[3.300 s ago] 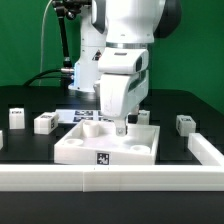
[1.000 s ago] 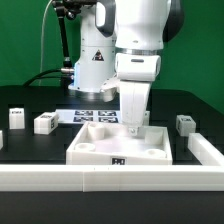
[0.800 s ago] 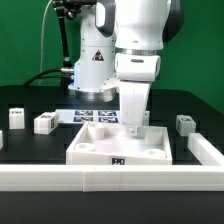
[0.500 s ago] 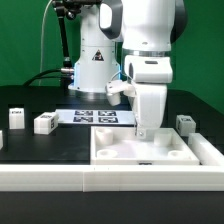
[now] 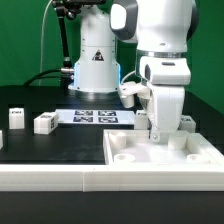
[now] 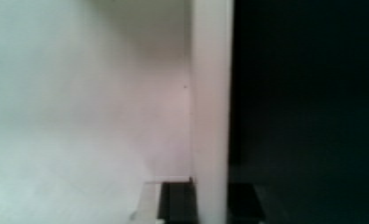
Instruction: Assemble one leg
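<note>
Tray (image 5: 150,170) and arm (image 5: 166,70) have slid toward the exterior view's right; jaws point straight down at its rim, grip hidden; wrist view blurred.

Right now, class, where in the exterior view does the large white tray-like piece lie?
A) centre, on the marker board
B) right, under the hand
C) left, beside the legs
B: the tray-like piece sits at the exterior view's right, under the hand, apart from the marker board.
</note>
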Tool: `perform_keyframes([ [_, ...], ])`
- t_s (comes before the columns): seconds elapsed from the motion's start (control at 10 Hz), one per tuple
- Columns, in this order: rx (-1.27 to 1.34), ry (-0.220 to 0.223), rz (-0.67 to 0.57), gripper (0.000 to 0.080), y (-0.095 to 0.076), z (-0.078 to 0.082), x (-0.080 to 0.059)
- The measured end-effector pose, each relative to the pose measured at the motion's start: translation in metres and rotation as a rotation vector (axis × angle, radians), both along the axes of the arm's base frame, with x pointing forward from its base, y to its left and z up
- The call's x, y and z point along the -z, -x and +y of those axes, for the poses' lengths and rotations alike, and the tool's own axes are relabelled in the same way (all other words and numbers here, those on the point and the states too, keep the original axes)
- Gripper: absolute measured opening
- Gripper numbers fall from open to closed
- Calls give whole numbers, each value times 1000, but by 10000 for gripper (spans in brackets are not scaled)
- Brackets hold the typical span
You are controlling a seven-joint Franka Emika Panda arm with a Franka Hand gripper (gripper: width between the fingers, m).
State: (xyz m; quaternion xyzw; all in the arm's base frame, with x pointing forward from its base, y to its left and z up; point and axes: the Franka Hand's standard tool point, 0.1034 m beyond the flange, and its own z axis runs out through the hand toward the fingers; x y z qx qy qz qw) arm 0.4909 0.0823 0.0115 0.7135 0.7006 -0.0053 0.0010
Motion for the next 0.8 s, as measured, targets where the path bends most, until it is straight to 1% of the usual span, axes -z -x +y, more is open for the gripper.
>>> perform_keyframes([
  [0.1, 0, 0, 1, 59, 0, 0, 0],
  [0.2, 0, 0, 1, 226, 0, 0, 0],
  [0.3, 1, 0, 1, 409, 0, 0, 0],
  [0.4, 1, 0, 1, 542, 0, 0, 0],
  [0.5, 1, 0, 1, 542, 0, 0, 0],
  [0.6, 1, 0, 1, 627, 0, 0, 0],
  [0.8, 1, 0, 1, 643, 0, 0, 0],
])
